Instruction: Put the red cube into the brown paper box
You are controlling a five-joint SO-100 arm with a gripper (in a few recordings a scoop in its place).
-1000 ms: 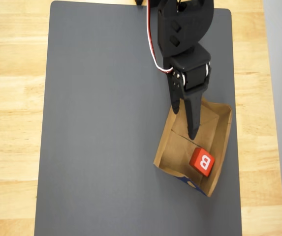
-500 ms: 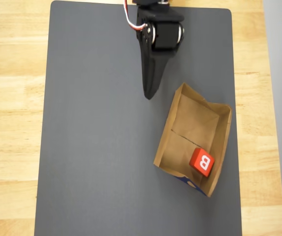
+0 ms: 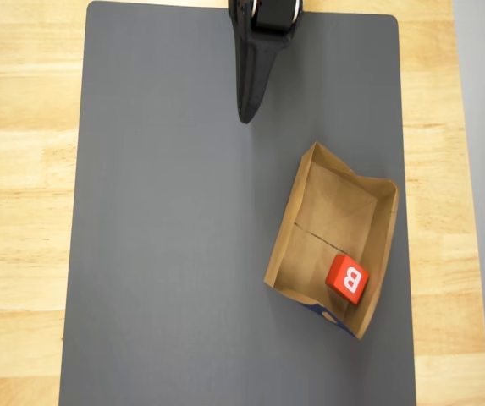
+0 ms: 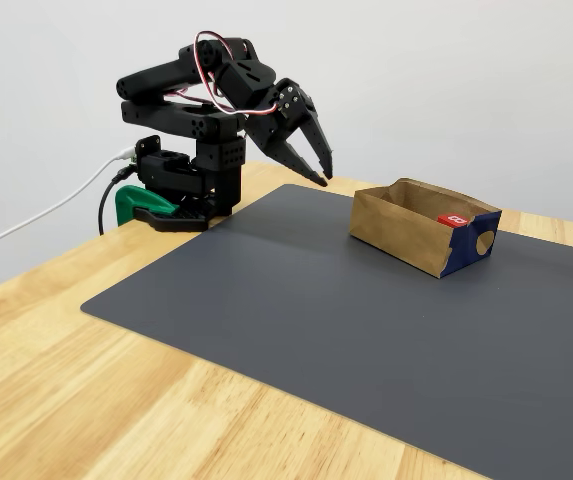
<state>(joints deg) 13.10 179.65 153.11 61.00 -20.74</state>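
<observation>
Red cube [image 3: 346, 278] sits inside the brown paper box [image 3: 310, 216], white "B" face up in the overhead view, resting in the corner of the box nearest the bottom of the picture, by the right wall and near the short wall w/ dark blue print. In the fixed view only a sliver of the cube [image 4: 457, 219] shows above the box rim, at the box's right end, next to the blue-printed side w/ a round brown spot. Box [image 4: 406, 235] is creased kraft paper, low walls, lying at a slant on a dark grey mat [image 3: 174, 254] that covers most of the light wood desk [image 3: 22, 211]. Black arm is folded back over its base, which is clamped at the desk's far edge w/ a green clamp [image 4: 136, 202]; red & white wires loop above the arm, a white cable runs off to the left. Gripper [image 4: 308, 160] hangs above the mat's far edge, well apart from the box, tips pointing down and toward the mat; in the overhead view it [image 3: 246, 106] shows as a dark wedge near the top of the picture. Jaws are fully shut, nothing between them.
</observation>
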